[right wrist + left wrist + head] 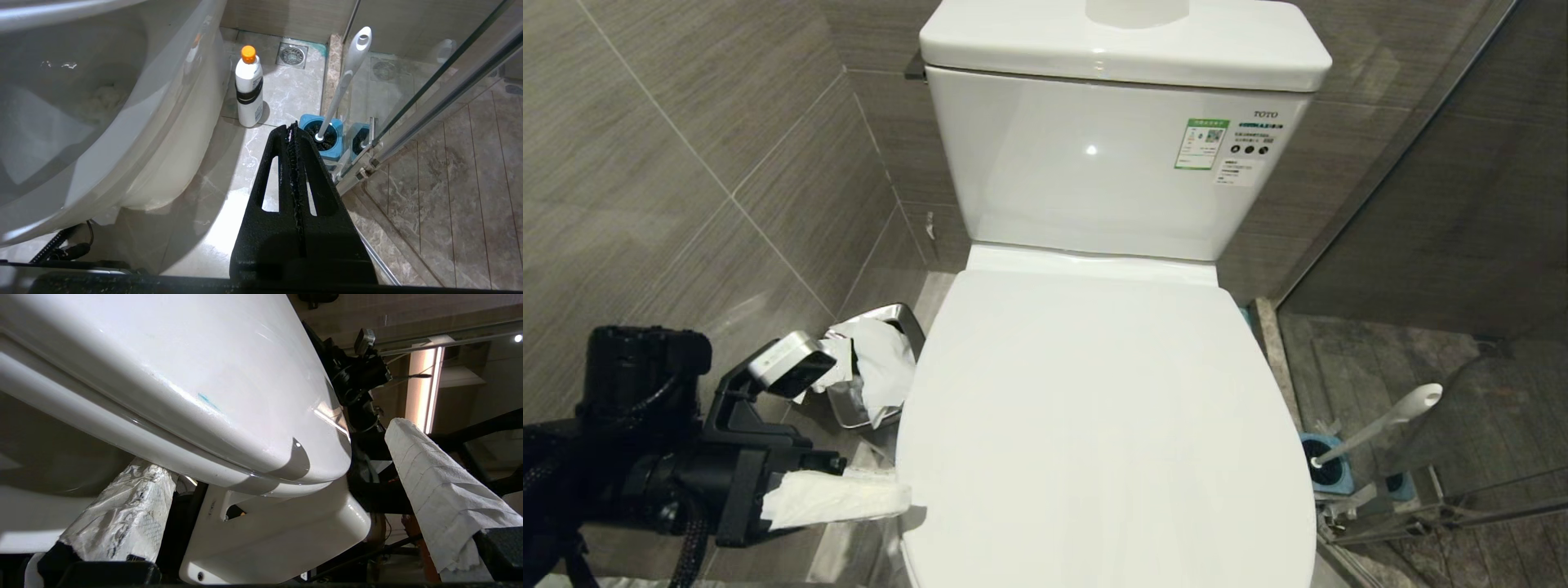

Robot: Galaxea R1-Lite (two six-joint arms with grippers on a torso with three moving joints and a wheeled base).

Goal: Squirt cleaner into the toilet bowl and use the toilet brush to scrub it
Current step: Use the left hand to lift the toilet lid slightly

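Observation:
The toilet's white lid (1094, 425) and seat are raised partway, so the inside of the bowl shows beneath them. A small turquoise smear of cleaner (208, 401) marks the lid's edge. My left gripper (890, 502) is at the lid's front left edge, open, with nothing held. Its paper-wrapped fingers (441, 486) stand wide apart, and the rim of lid and seat lies between them (282, 498). The toilet brush (1380, 425) leans in its blue holder (327, 141) on the floor to the toilet's right. My right gripper (292, 126) hangs shut and empty near that holder.
A steel waste bin (882, 367) with crumpled paper stands left of the toilet. A white bottle with an orange cap (249, 90) stands on the floor beside the bowl. A glass shower partition (429, 102) runs just right of the brush holder. The cistern (1111, 155) is behind.

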